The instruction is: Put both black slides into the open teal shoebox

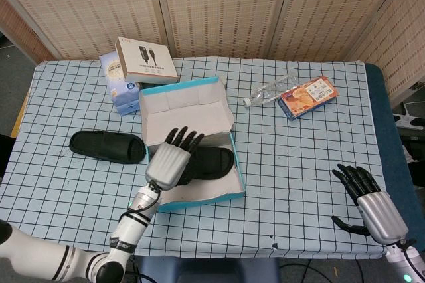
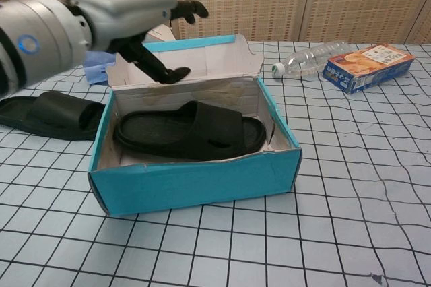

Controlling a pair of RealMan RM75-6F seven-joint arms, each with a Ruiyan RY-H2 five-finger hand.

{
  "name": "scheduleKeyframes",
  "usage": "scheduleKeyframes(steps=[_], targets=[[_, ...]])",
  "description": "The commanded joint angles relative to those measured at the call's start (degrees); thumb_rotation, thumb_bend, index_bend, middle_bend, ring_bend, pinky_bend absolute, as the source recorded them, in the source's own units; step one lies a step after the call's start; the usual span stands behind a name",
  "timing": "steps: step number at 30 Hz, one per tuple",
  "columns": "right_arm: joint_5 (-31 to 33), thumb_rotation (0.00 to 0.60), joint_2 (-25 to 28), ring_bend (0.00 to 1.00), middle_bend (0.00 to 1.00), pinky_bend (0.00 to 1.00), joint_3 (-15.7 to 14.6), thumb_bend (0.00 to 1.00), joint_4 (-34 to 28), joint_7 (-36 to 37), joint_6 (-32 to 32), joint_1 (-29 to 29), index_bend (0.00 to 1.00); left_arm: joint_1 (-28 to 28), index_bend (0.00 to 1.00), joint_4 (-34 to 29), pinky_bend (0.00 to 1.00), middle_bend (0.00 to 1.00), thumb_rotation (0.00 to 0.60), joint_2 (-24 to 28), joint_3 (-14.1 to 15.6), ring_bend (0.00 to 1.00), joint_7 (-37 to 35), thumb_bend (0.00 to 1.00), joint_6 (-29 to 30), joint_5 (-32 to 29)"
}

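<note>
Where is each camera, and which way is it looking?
Head view: high up, looking down on the whole table; shows the left hand and arm, and the right hand.
Chest view: low, looking level across the table; shows only the left hand.
Both share the teal shoebox, both slides, and the left hand.

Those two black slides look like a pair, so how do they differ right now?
One slide lies inside the teal shoebox, while the other slide lies on the checked cloth to the box's left. The boxed slide sits below the raised left hand, which hides part of it in the head view; the outside slide shows whole there. Both are black, lie flat, and neither is held.
</note>
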Motion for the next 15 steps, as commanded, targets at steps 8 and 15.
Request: scheduleKeyframes(steps=[8,15], targets=[[-6.4,0.527,4.1,0.00,0.00,0.00,0.4,0.14,-2.6,4.2,6.9,-0.4,0.00,8.8,0.00,3.4,0.12,0.01,0.418,10.0,4.9,0.00,-10.4,0.38,-1.9,-2.9],[-10.7,0.527,8.3,0.00,0.00,0.00,-0.8,0.14,-9.0,-1.0,8.0,-1.3,0.00,9.4,0.00,14.9,0.11,0.00,0.437,8.4,4.1,0.00,-18.0,0.35,-10.1,-5.6]])
